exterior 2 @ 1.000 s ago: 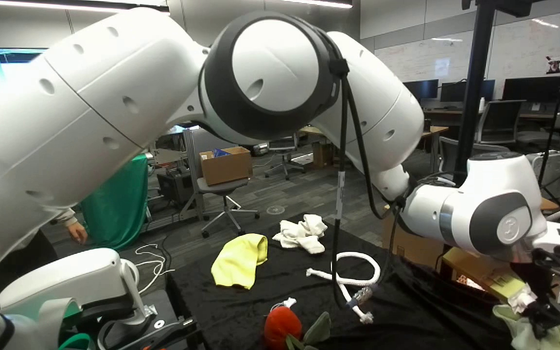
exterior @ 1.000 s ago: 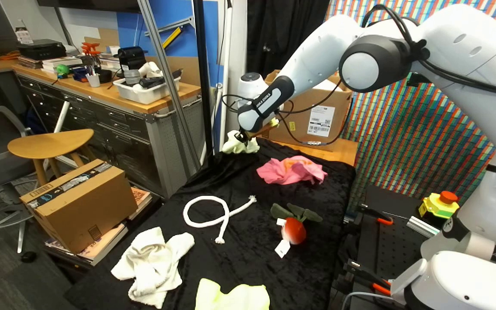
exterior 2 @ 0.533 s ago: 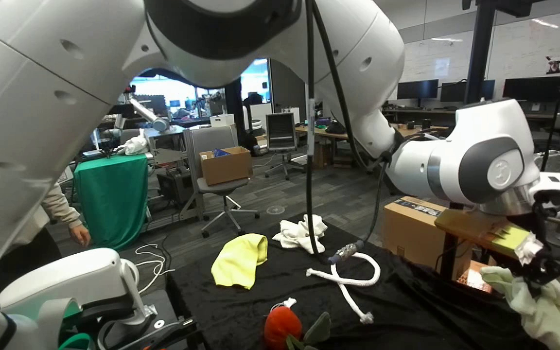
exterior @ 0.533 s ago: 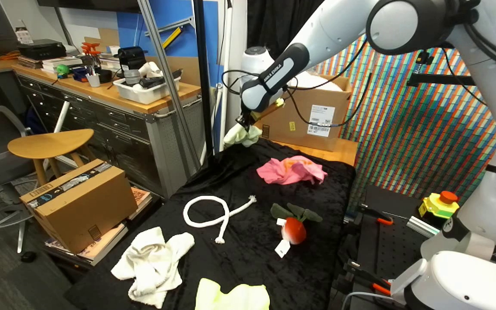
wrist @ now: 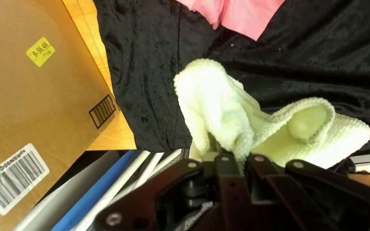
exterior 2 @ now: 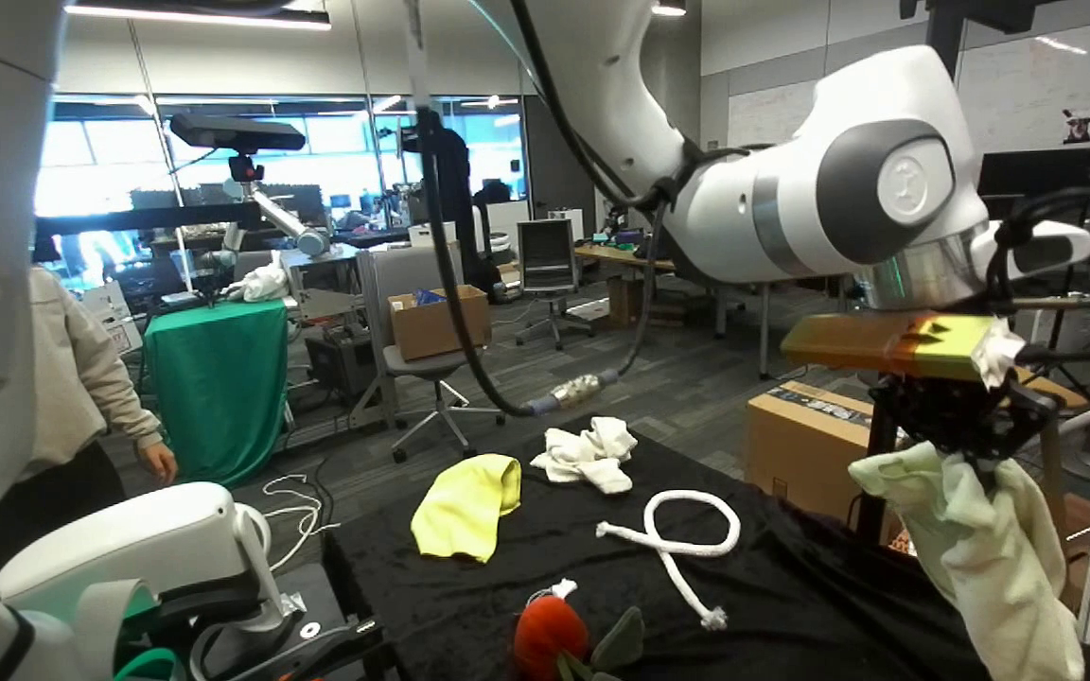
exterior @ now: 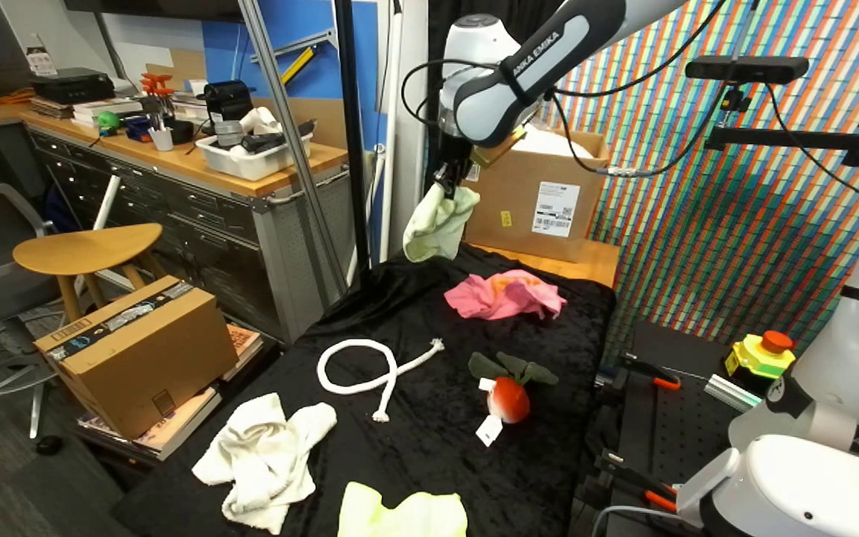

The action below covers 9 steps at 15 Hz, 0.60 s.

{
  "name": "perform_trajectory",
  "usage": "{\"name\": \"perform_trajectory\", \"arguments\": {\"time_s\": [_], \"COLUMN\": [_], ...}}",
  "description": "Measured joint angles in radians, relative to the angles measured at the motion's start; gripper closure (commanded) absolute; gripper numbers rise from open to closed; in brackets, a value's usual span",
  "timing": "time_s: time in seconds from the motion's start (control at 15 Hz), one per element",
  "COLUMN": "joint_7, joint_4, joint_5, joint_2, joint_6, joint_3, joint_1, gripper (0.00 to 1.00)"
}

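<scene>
A dark drawer cabinet (exterior: 168,216) with a wooden top stands in the background, and nearer, velvety black fabric (exterior: 400,309) covers most of a wooden counter (exterior: 597,262). Over the counter's far end, as an exterior view has it, the tool (exterior 2: 980,459) is drawn tight on a bunched pinch of pale green cloth (exterior: 437,227), its jaws nearly together. The pale green cloth hangs below in loose folds, one edge curling over in the wrist view; whether its lowest part touches the black fabric cannot be told. A large cardboard box (exterior: 526,201) stands on the bare wood near it, and a pink cloth (exterior: 504,296) with an orange patch lies crumpled close by. Farther off on the black fabric rest a looped white rope (exterior: 392,374), a red plush fruit (exterior: 510,400) with green leaves, a white cloth (exterior: 265,455) and a yellow cloth (exterior: 403,514).
</scene>
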Motion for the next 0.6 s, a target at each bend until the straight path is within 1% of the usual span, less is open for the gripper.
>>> {"name": "perform_trajectory", "arguments": {"time_s": [0.13, 0.27, 0.6], "joint_7": [-0.031, -0.078, -0.198], "joint_4": [-0.064, -0.116, -0.191], "joint_5": [-0.044, -0.069, -0.072], "joint_2": [-0.096, -0.185, -0.341], "joint_6": [-0.027, -0.066, -0.173], "joint_3": [0.021, 0.061, 0.185], "joint_1": [0.01, 0.017, 0.06], "gripper": [0.95, 0.95, 0.95]}}
